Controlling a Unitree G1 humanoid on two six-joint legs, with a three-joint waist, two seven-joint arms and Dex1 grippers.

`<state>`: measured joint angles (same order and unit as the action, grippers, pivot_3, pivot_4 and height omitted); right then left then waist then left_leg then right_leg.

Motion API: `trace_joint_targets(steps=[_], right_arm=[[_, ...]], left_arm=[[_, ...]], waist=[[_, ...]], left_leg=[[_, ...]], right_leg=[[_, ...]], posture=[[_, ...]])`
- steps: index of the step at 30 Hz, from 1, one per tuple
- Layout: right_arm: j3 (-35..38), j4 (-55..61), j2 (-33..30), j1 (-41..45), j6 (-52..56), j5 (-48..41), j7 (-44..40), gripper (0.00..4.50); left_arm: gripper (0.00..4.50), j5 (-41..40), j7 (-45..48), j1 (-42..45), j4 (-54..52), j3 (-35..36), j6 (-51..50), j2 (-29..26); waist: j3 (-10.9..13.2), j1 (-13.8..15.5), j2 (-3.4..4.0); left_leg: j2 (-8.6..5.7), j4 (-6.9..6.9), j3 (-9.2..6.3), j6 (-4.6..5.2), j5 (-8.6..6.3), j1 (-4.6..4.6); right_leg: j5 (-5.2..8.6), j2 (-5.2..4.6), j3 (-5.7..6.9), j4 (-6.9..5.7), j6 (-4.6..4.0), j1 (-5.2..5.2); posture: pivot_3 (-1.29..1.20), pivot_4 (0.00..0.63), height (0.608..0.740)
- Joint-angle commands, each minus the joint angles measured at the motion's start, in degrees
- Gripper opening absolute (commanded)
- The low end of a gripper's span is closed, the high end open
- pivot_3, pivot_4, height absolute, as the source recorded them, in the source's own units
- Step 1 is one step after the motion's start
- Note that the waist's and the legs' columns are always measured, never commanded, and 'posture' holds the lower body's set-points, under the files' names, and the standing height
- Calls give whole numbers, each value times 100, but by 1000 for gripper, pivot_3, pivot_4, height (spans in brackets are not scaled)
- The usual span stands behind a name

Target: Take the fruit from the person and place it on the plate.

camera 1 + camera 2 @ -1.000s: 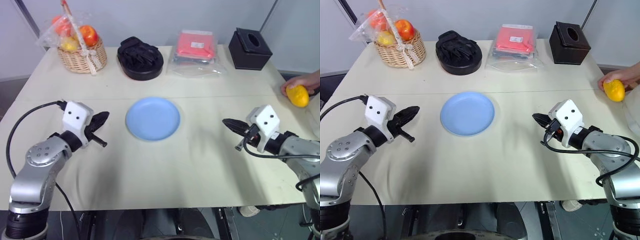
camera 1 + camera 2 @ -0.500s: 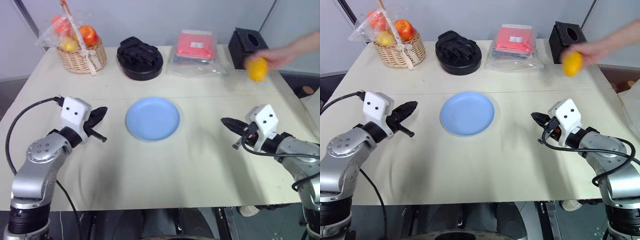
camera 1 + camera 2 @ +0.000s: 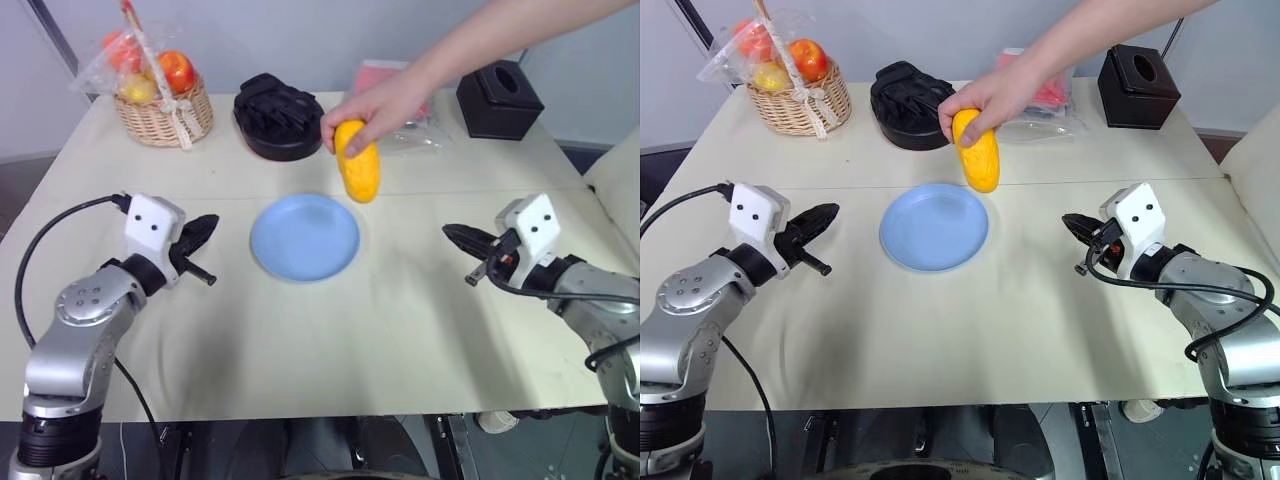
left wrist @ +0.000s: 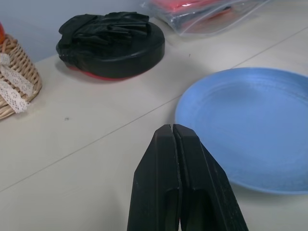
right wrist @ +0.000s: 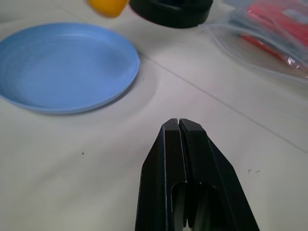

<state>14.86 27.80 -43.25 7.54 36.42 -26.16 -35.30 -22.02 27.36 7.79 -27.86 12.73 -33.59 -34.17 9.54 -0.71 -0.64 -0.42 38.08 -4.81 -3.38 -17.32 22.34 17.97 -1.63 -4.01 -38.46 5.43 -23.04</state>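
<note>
Fruit (image 3: 358,163): hanging upright in the air from the person's hand (image 3: 375,105), just above the far rim of the plate (image 3: 305,237) (touching nothing else).
Person: reaching in from the far right, fingers wrapping the fruit's top end.
Plate: lying bare at the middle of the table (image 3: 330,340).
Left gripper (image 3: 203,232): hovering left of the plate, fingers pressed together, gripping nothing.
Right gripper (image 3: 459,235): hovering right of the plate, pointing toward it, fingers pressed together, carrying nothing.
Far edge: a basket of wrapped fruit (image 3: 160,95), a round black ridged object (image 3: 280,116), a red packet (image 3: 1045,95) and a black box (image 3: 499,97) are sitting in a row.
</note>
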Motion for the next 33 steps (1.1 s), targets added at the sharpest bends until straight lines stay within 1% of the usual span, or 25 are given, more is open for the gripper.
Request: trace_joint_targets(steps=[1,3,6,7,10,11,12,13,14,21,22,23,25,26,33], right_arm=[[42,281,-4,111,2,-90,24,6],[9,284,47,166,-36,-52,84,6],[-89,347,119,303,21,-82,153,732],[-111,366,149,360,55,-107,184,1161],[-254,435,183,474,25,-19,216,2747],[-274,460,226,498,-10,-55,208,2805],[-307,462,252,537,-2,-52,242,2745],[-345,450,267,572,12,-25,276,2575],[-387,432,267,602,22,28,307,2148],[-547,382,421,848,44,-72,325,2148],[-597,377,433,901,55,-52,328,2646],[-661,352,445,971,58,5,356,2998],[-732,314,448,1048,56,78,398,3923],[-744,304,446,1062,55,87,408,4475],[-757,299,441,1070,54,86,422,4475]], left_arm=[[28,-56,-34,105,-134,65,6,6],[28,-55,-40,116,-124,66,7,13],[0,-52,-55,139,-120,59,-1,28],[0,-53,-59,149,-116,57,-5,31],[0,-58,-65,159,-123,50,-20,43],[0,-62,-66,158,-128,48,-26,46],[0,-65,-67,157,-137,44,-31,48],[0,-68,-69,157,-145,42,-38,51],[0,-71,-71,161,-151,43,-49,55],[0,-108,-109,165,-194,56,-90,71],[0,-111,-116,163,-197,57,-89,74],[0,-116,-123,163,-195,57,-86,74],[0,-125,-139,166,-192,51,-82,71],[0,-129,-144,167,-191,48,-81,68],[0,-142,-160,166,-191,41,-78,58]], waist=[[0,1,0],[0,-1,0],[0,-4,0],[0,-5,0],[0,-6,0],[0,-6,0],[0,-6,0],[0,-6,0],[0,-6,0],[0,-6,0],[0,-6,0],[0,-7,0],[0,-9,0],[0,-9,0],[0,-5,0]], left_leg=[[0,0,0,0,0,0],[0,1,1,0,0,0],[0,1,0,0,0,0],[0,1,0,0,0,0],[0,1,0,0,0,0],[0,1,0,0,0,0],[0,1,0,0,0,0],[0,1,0,0,0,0],[0,1,0,0,0,0],[0,2,0,0,0,0],[0,2,0,0,0,0],[0,2,0,0,0,0],[0,2,-1,0,0,0],[0,2,-1,0,0,0],[-1,2,0,0,0,1]], right_leg=[[0,0,0,0,0,0],[0,0,0,0,0,0],[0,0,0,-1,0,0],[0,0,0,-1,0,0],[0,0,0,-2,0,0],[0,-1,0,-2,0,0],[0,-1,0,-1,0,0],[0,-1,0,-2,0,-1],[0,0,0,-2,0,-1],[0,-1,0,-2,0,-1],[0,-1,0,-2,0,-1],[0,-2,0,-2,0,-1],[0,-2,0,-2,0,-2],[0,-1,0,-2,0,-2],[0,-3,0,-2,0,-2]], posture=[[0,150,740],[0,150,740],[0,150,740],[0,150,740],[0,150,740],[0,150,740],[0,150,740],[0,150,740],[0,150,740],[0,150,740],[0,150,740],[0,150,740],[0,150,740],[0,150,740],[0,150,740]])
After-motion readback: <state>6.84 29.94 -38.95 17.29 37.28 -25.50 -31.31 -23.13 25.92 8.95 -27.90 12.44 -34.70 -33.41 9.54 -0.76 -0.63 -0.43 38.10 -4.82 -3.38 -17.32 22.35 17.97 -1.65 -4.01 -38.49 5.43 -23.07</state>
